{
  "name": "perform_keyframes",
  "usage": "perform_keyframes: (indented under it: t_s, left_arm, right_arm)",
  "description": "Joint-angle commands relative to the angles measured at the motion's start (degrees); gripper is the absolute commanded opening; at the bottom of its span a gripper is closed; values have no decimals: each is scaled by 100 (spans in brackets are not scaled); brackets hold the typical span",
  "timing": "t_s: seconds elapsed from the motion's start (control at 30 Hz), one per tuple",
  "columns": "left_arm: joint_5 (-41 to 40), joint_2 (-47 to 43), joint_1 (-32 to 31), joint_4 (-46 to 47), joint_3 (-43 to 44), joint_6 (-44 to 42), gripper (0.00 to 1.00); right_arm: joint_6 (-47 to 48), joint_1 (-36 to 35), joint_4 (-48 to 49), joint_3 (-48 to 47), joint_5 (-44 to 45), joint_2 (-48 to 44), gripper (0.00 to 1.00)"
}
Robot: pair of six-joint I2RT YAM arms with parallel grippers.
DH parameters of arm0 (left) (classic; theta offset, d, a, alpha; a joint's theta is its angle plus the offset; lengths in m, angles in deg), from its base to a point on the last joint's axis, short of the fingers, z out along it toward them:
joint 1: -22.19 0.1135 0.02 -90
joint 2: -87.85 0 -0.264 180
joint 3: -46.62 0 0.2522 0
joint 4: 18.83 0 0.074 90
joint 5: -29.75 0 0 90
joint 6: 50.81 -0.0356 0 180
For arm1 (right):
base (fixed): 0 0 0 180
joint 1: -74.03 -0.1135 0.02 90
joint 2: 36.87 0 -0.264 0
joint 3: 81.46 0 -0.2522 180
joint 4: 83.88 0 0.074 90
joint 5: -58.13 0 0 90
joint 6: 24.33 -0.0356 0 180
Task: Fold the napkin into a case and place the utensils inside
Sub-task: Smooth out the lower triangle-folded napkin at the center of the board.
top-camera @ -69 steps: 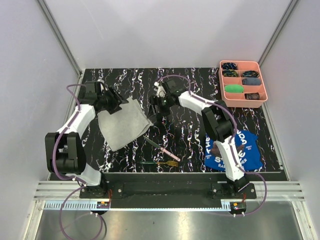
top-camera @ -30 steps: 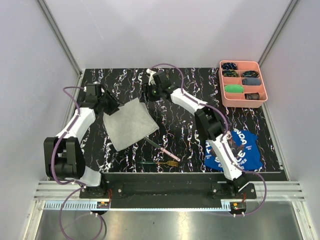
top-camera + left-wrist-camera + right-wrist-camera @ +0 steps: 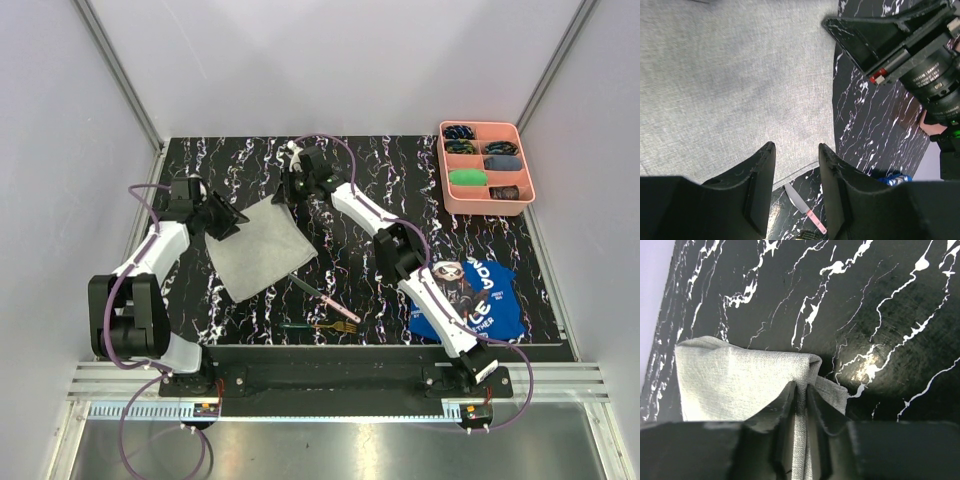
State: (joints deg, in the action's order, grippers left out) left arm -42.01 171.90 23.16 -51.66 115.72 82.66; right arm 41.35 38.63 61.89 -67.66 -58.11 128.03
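The light grey napkin [image 3: 258, 248] lies spread flat on the black marbled table as a diamond, not folded into a case. My right gripper [image 3: 286, 194] is at its far corner, shut on a pinched ridge of the napkin [image 3: 730, 380] between its fingers [image 3: 801, 387]. My left gripper [image 3: 226, 221] hovers over the napkin's left corner, jaws open [image 3: 795, 155], with only the cloth [image 3: 730, 85] below and nothing between them. The pink-handled knife [image 3: 322, 294] lies just off the napkin's near-right edge and shows as the knife [image 3: 802, 207] in the left wrist view. The green-handled fork [image 3: 320, 326] lies nearer the front.
A pink compartment tray [image 3: 480, 124] with small items stands at the back right. A blue printed cloth [image 3: 470, 300] lies at the front right, partly under the right arm. White walls enclose the table on three sides.
The napkin, earlier rumpled at its right side, now lies flat. My right gripper has come onto the far corner and closed on it. The left gripper shifted slightly toward the napkin.
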Motion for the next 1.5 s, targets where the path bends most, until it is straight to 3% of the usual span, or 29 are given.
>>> perform_keyframes:
  t_s: [0.0, 0.1, 0.37, 0.63, 0.87, 1.1, 1.23, 1.3, 1.47]
  left_arm:
    - [101, -187, 192, 343, -92, 118, 43]
    - [180, -205, 324, 509, -224, 241, 43]
    - [233, -170, 456, 571, -356, 294, 43]
    - [144, 189, 650, 536, -94, 444, 50]
    - [303, 726, 904, 457, 355, 391, 59]
    - [716, 1578, 1159, 44, 1259, 49, 59]
    - [155, 1720, 1247, -394, 1629, -416, 66]
    - [-4, 1886, 1300, -483, 1778, -575, 68]
    - [505, 2510, 1458, -782, 2166, -944, 67]
  right_arm:
    - [-178, 24, 210, -330, -83, -317, 13]
    - [-240, 24, 228, -164, -48, -651, 8]
    - [-258, 68, 298, 864, 172, -1293, 8]
    - [-232, 296, 316, 1357, 277, -1347, 12]
    - [-214, 481, 316, 1314, 66, -1039, 22]
    - [-56, 499, 193, 1217, -83, -1004, 42]
    - [-21, 499, 157, 1296, -416, -1039, 53]
    - [-20, 499, 157, 1252, -610, -969, 56]
    - [-73, 490, 184, 1208, -821, -837, 58]
